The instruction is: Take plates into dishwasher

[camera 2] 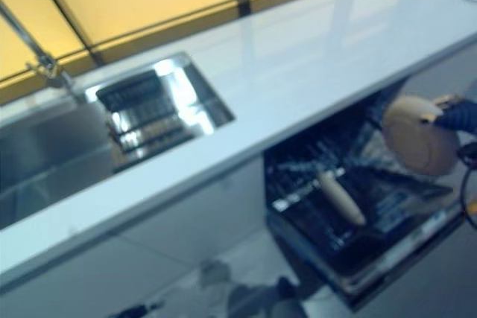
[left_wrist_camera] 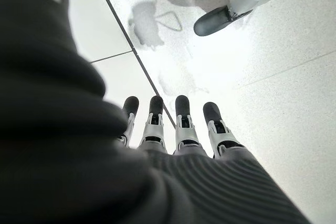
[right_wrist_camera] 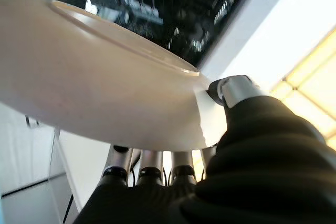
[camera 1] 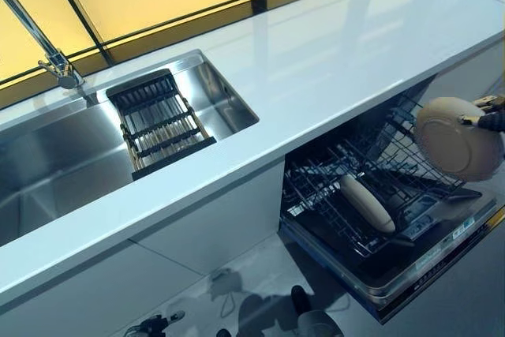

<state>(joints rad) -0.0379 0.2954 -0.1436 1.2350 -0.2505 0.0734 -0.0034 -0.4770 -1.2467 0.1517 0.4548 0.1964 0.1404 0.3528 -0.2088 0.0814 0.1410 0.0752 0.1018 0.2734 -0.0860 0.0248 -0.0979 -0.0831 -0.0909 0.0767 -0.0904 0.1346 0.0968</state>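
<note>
Left eye view: right hand (camera 1: 491, 120) at 3 o'clock grips a beige plate (camera 1: 456, 138) by its rim, thumb on top, fingers underneath per wrist cam. Plate is round, plain, tilted near upright, underside toward the cam, hanging just above the dishwasher rack (camera 1: 371, 171). Rack lies toward 8 o'clock from plate; another plate (camera 1: 366, 203) already stands in it. Left hand (left_wrist_camera: 173, 124) hangs over floor, fingers straight, holding nothing. Sink (camera 1: 95, 140) sits in tabletop (camera 1: 331, 61) at 9 o'clock.

Kitchen, probably domestic: long white countertop (camera 1: 331, 61), inset steel sink (camera 1: 63, 155) with faucet (camera 1: 47, 49), drying rack (camera 1: 160, 124), open dishwasher (camera 1: 379, 211) under counter.
</note>
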